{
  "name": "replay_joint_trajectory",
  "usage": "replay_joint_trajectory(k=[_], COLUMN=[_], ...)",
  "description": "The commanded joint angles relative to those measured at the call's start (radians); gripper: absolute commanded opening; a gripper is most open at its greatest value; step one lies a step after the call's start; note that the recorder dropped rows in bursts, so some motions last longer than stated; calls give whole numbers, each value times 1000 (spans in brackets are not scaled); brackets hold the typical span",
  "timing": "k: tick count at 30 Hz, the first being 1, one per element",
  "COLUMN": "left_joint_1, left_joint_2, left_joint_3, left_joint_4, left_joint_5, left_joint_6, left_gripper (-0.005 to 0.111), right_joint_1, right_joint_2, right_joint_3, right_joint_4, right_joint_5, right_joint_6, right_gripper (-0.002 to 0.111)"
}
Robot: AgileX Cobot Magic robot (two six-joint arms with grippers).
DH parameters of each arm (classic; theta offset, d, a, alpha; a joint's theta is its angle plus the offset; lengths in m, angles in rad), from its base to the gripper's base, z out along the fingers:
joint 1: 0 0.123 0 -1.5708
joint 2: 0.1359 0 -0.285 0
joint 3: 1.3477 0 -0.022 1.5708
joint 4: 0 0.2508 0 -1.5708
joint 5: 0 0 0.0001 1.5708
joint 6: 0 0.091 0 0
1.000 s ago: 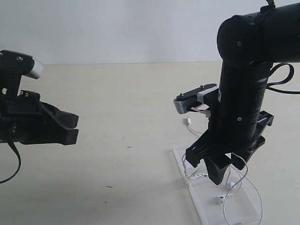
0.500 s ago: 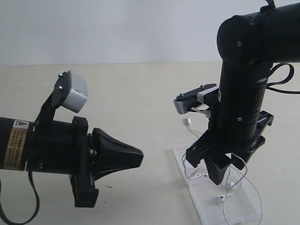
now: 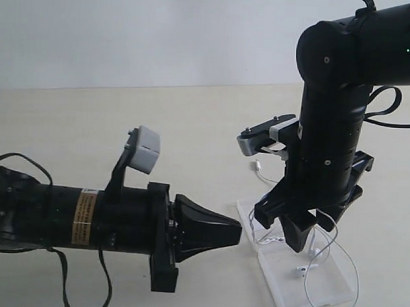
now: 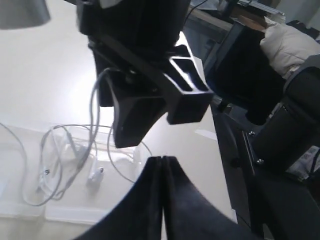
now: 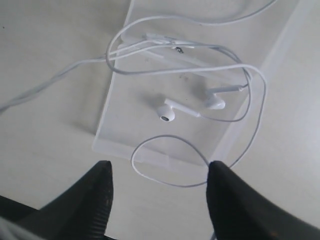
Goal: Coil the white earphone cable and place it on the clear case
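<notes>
The left gripper (image 3: pixel 237 230) has its fingers pressed tight together on nothing, just beside the clear case (image 5: pixel 127 135). The right gripper (image 5: pixel 161 192) hangs over the case with jaws wide apart and empty, though I cannot tell whether a loop brushes one finger. One white earphone cable (image 5: pixel 216 103) lies in loose loops on the single case with both earbuds (image 5: pixel 165 114) on the plastic and a strand trailing onto the table (image 3: pixel 192 126); the right arm hides part of the case.

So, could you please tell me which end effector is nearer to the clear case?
Right. The right end effector hangs open directly above the clear case; the shut left end effector points toward it from beside its edge, farther off.
</notes>
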Motion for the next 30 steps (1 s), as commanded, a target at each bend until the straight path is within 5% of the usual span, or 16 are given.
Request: replay_joint_trajectory(k=[1, 30], left_joint_1=[-45, -43], left_joint_2=[43, 114], left_joint_3=[-68, -254], left_joint_4=[-19, 27], left_joint_5=[-12, 281], left_joint_6=[-23, -150], left_gripper=[0, 0], right_joint_1=[-3, -3], right_joint_2=[-4, -15], right_joint_3=[7, 7], right_joint_4=[-8, -15], right_joint_5=[-3, -3], right_joint_6=[-4, -4], right_gripper=[54, 54])
